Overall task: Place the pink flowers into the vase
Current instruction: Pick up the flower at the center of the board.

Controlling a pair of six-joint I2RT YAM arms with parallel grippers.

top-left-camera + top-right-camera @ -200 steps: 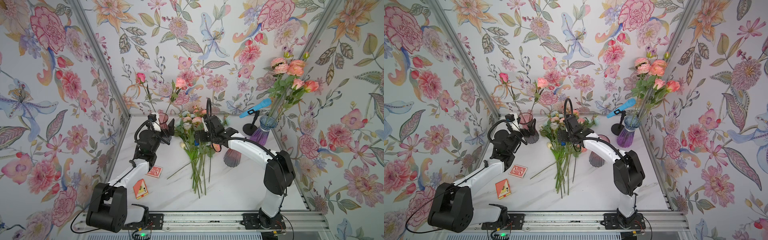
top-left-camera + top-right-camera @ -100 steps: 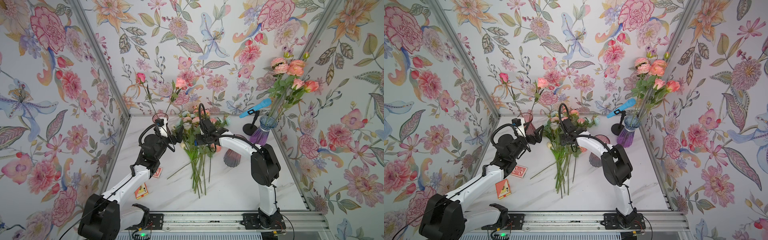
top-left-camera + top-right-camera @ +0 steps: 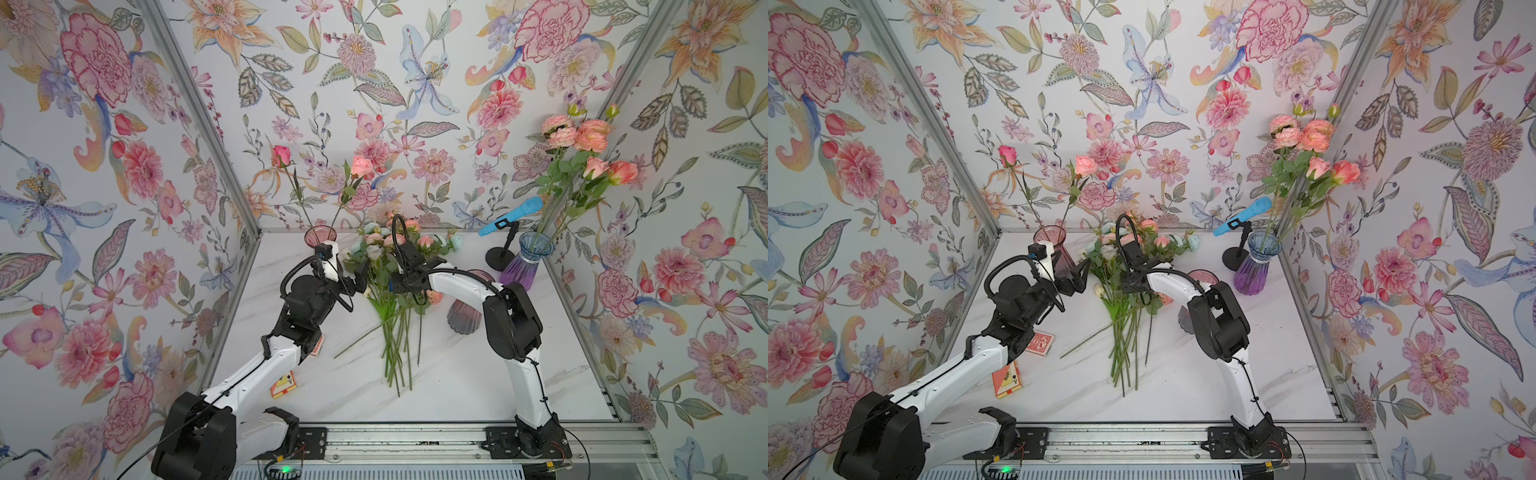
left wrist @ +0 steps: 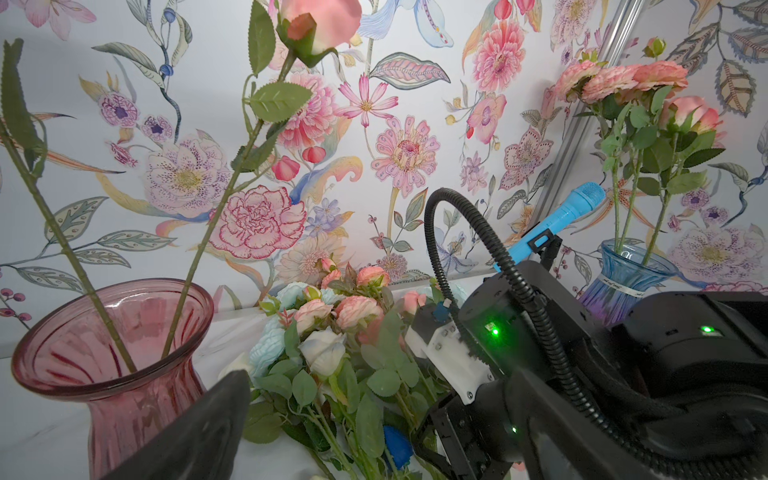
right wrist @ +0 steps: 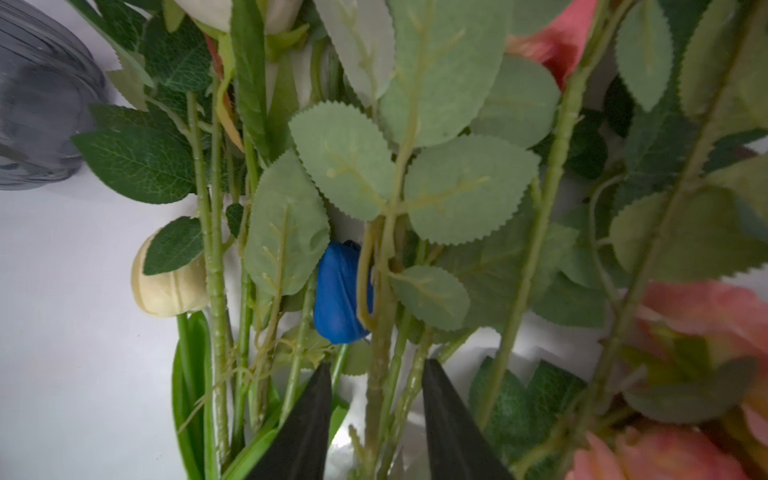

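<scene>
The pink flowers (image 3: 424, 241) lie mixed with white and pale blue blooms in a pile at the middle back of the table (image 3: 457, 382). The heads point toward the back wall and the stems (image 3: 399, 345) fan toward the front.

The right claw (image 5: 376, 365) is down in the pile's leafy middle. Its fingers (image 5: 307, 424) stand part-way apart with a few green stems between them. A strip of table shows between one finger and the nearest stem, so nothing is pinched. A blue bud (image 5: 338, 291) sits just past the tips.

The left claw (image 3: 1081, 276) is spread wide and holds nothing. It hovers between the pile's left edge and the pink vase (image 3: 318, 239), which stands near the back left corner with two pink roses in it.

A grey vase (image 3: 465, 318) stands near the pile's right side, just beside the right arm's elbow. The blue vase (image 3: 528, 262), full of pink blooms, is against the right wall, with the microphone (image 3: 511, 214) stand just beside it. Two card boxes (image 3: 1040, 343) lie near the left edge, by the left arm.

The widest bare room is at the front right of the table, past the stem ends.
</scene>
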